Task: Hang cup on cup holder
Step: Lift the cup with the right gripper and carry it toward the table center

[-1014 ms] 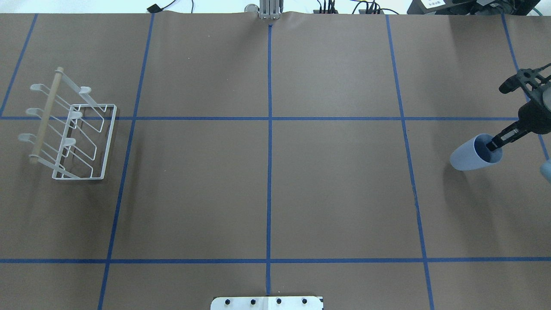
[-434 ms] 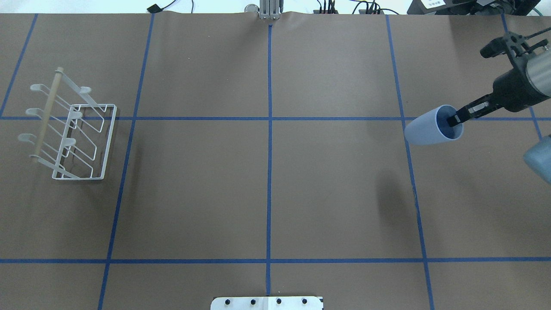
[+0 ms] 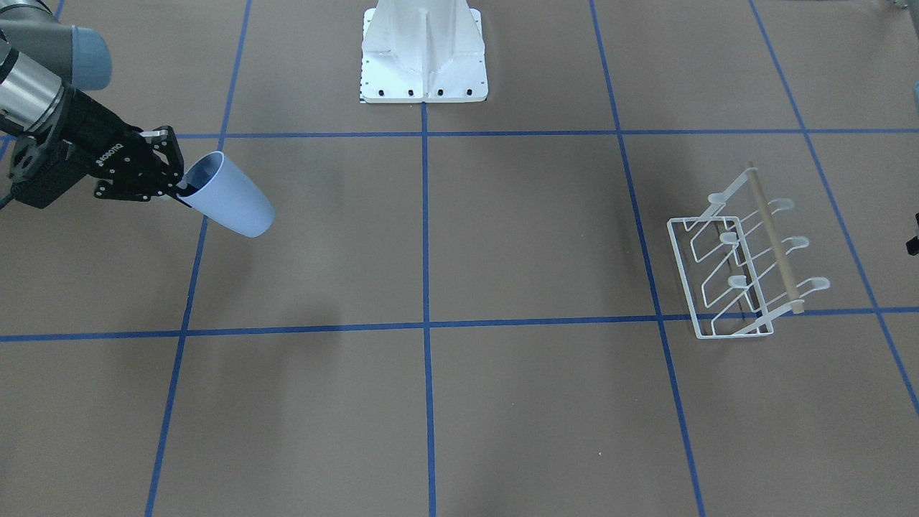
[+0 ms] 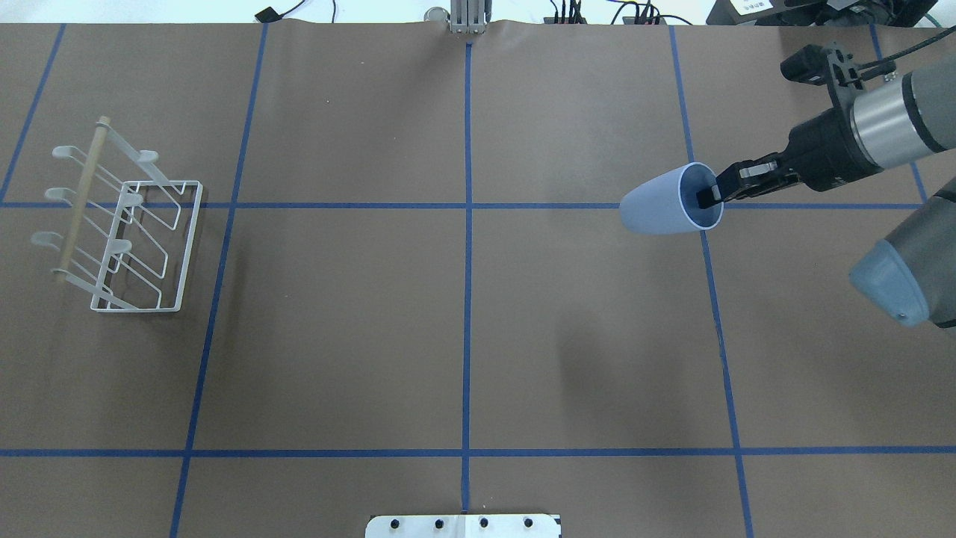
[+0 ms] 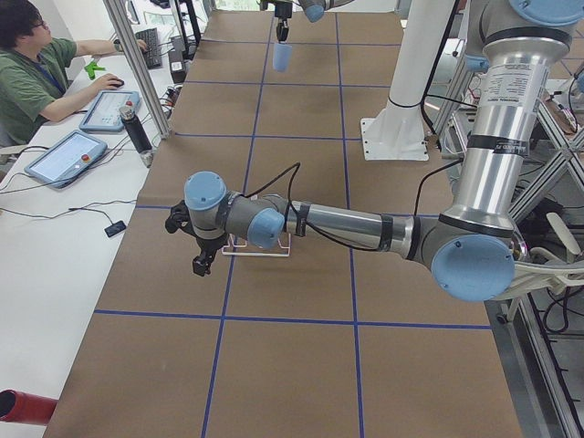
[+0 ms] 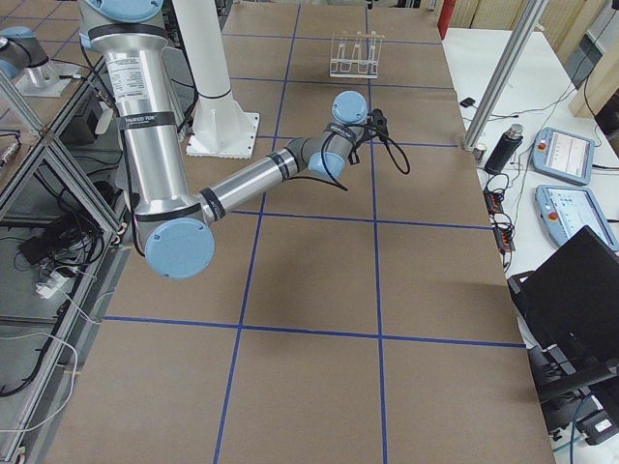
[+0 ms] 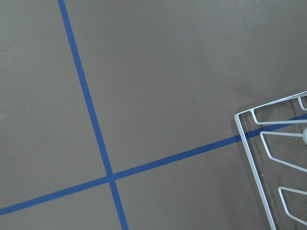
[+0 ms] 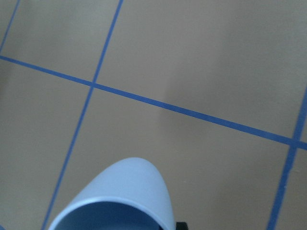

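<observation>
**While the cup hangs over the right half, the rack waits at the far left**

Since the cup (image 4: 661, 209) is held by its rim, it hangs clear of the table (image 4: 336, 336), over the robot's right half, with a faint shadow on the paper below. It is tilted but mostly upright, its mouth toward the wrist and its narrow base pointing mostly down at the table. The right gripper (image 4: 706, 198) is clamped on the cup's wall, one finger inside the mouth and the other outside it. The right wrist view shows the rim close under the camera.

The rack (image 4: 160, 181) stands at the table's far left end, well apart from the cup, with the middle line between them. Its prongs (image 4: 148, 156) rise in two rows of three, and the rod (image 4: 78, 202) runs along the middle, between the two rows.

The left gripper (image 5: 199, 265) hovers just beside the rack, its wrist camera looking down on a corner of the frame. It is open. The left arm is nearer the rack, but the right arm has the cup.

By my judgement this is the carry, and the hanging is not yet begun. The coming move turns on the cup's axis. Its mouth faces mostly up, so it must be turned mouth-down over a prong tip before it is lowered.
</observation>
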